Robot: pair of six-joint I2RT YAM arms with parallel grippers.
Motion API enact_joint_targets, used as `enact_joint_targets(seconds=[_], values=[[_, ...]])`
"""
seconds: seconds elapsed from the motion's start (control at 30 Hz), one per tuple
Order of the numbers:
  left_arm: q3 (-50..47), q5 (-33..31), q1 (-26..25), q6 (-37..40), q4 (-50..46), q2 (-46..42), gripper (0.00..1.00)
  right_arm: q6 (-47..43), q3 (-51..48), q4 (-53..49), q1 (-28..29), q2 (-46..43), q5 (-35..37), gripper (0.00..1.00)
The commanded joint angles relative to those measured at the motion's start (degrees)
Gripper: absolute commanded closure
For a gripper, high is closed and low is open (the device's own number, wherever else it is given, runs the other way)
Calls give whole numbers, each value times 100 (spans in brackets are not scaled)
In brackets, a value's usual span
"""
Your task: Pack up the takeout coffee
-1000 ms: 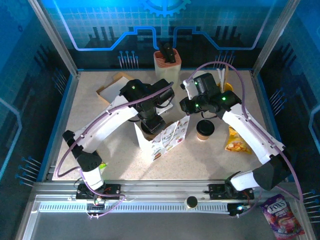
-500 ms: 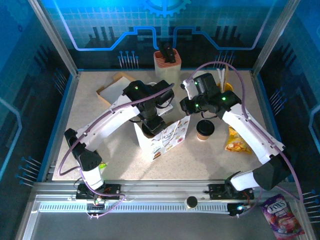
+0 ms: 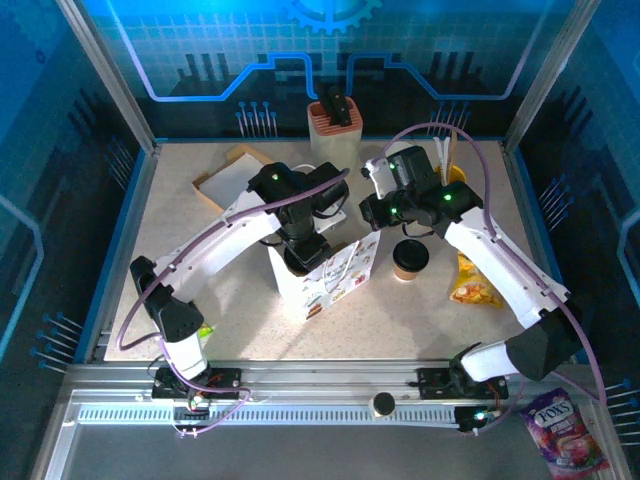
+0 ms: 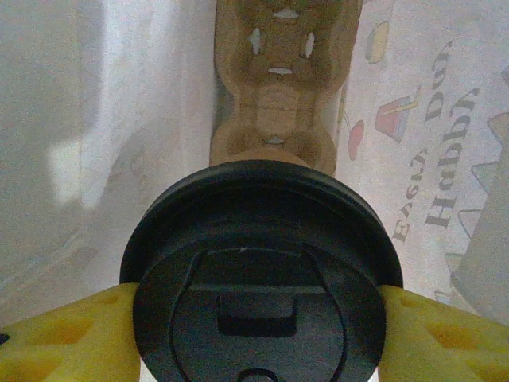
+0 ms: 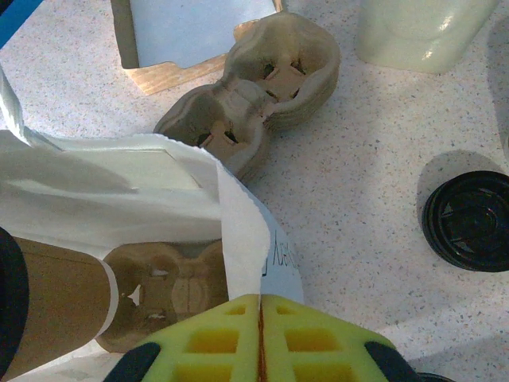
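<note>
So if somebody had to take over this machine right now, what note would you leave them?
Left gripper: shut on a lidded coffee cup, lowered into the paper bag above the cardboard carrier at its bottom.
Right gripper: shut on the bag's rim, apparently keeping it open.
Second lidded cup: standing on the table, right of the bag.
Done: the carrier is in the bag.
Left: seat and release this cup, then pack the second.
</note>
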Motion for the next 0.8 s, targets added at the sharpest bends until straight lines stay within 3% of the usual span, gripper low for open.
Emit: enact_joint_targets(seconds=[0.0,0.77], values=[[-128,78,38,37,-3,-30,47,-26,-17,46,87,79,-91,91],[-558,354,163,51,320,14,47,-14,-14,59,96,95,-162,92]])
